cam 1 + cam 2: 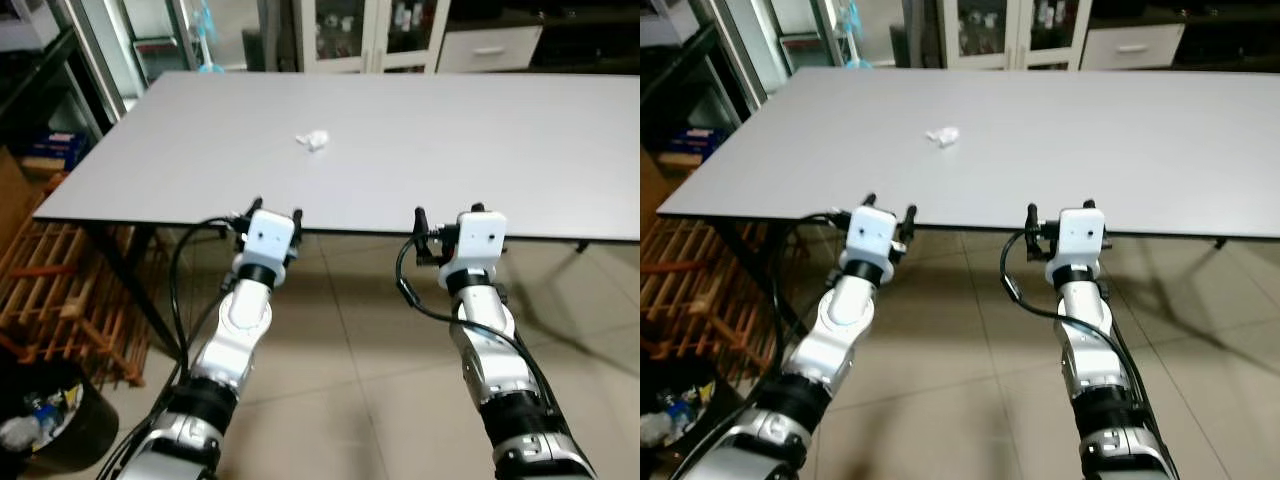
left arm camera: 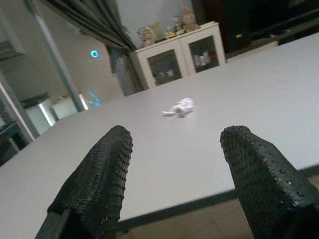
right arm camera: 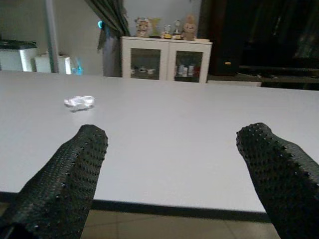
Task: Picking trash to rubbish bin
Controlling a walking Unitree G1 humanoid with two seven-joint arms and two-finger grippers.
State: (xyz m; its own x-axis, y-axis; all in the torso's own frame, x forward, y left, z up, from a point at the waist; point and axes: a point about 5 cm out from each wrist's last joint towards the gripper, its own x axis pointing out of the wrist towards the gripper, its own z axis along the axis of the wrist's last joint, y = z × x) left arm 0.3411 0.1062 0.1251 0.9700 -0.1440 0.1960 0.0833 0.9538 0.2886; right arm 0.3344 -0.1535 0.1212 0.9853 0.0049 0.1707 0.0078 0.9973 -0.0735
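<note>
**Crumpled trash: grasp notes**

The crumpled white trash [image 1: 314,139] lies on the tabletop [image 1: 480,150], well beyond both claws. Left claw [image 2: 174,169] and right claw [image 3: 172,172] are wide open, empty. Likely light, soft, crushable; pinch across its middle.

The wide flat tabletop [image 1: 480,150] is a plain pale grey with a thin dark edge, and the small crumpled scrap of paper [image 1: 314,139] on it is white. The left gripper [image 2: 174,179] and the right gripper [image 3: 172,174] have matt black fingers [image 2: 97,181] covered in a fine pattern of raised dots. The arms are silver with white wrist blocks and black cables. The tiled floor [image 1: 370,340] is beige with darker grout lines. The round bin [image 1: 55,420] is black, the slatted rack [image 1: 60,290] orange-brown wood, and the glass-doored cabinet [image 3: 164,59] white.
</note>
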